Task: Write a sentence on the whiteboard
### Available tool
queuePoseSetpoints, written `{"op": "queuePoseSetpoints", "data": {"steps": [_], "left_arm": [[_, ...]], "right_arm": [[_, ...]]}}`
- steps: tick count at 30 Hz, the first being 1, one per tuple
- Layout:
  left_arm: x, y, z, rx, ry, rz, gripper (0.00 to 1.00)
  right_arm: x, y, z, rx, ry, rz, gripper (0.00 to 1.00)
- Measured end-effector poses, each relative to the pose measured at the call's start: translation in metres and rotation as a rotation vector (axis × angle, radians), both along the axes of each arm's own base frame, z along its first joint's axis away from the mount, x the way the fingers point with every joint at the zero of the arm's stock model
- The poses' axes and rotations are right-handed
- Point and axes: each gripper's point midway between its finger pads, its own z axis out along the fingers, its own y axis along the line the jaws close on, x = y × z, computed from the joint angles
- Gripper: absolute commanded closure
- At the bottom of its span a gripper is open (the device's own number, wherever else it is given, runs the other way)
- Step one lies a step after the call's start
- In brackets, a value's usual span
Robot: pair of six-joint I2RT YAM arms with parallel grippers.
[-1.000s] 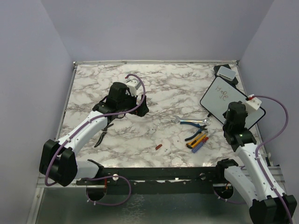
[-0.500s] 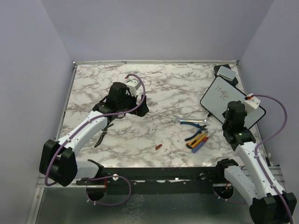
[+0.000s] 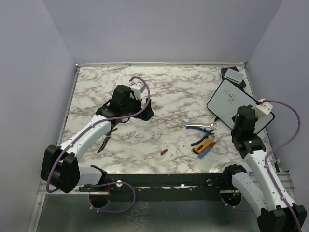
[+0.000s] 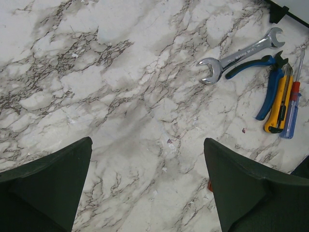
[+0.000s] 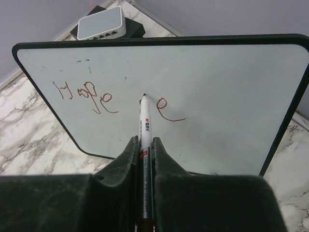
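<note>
The whiteboard (image 3: pixel 231 99) stands propped up at a slant on the far right part of the marble table (image 3: pixel 169 92), turned at an angle so that one corner points toward the middle of the table and its right side runs close to the table's right edge. A small grey-white block (image 3: pixel 235 75) sits just beyond its far corner. On the board there is reddish-brown handwriting: a word that looks like "Hope" on the left and a single looped letter further right.

The right gripper (image 5: pixel 143 145) hangs in front of the near part of the board with its jaws pressed together on a pen (image 5: pixel 144 126), which sticks straight out ahead of them. The pen's tip is in the gap between the word and the looped letter; whether it touches the board I cannot tell.

The left gripper (image 4: pixel 147 145) hovers above bare marble near the middle left of the table, its jaws spread wide and holding nothing. To its right lie a spanner (image 4: pixel 239 53), blue-handled pliers (image 4: pixel 268 82), a yellow knife (image 4: pixel 279 104) and a screwdriver (image 4: pixel 291 113), close together between the two arms
</note>
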Motion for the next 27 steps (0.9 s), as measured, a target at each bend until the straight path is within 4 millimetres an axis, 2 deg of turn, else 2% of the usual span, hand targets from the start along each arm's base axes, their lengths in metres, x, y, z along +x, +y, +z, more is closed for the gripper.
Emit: {"op": "queuePoseSetpoints", "data": {"steps": [11, 19, 27], "left_arm": [[0.0, 0.0, 0.0, 0.0, 0.0, 0.0, 0.01], [0.0, 0.0, 0.0, 0.0, 0.0, 0.0, 0.01], [0.0, 0.0, 0.0, 0.0, 0.0, 0.0, 0.01]], "right_arm": [[0.0, -0.001, -0.002, -0.004, 0.008, -0.008, 1.0], [-0.003, -0.001, 0.004, 0.002, -0.014, -0.002, 1.0], [0.003, 0.004, -0.009, 0.004, 0.037, 0.02, 1.0]]}}
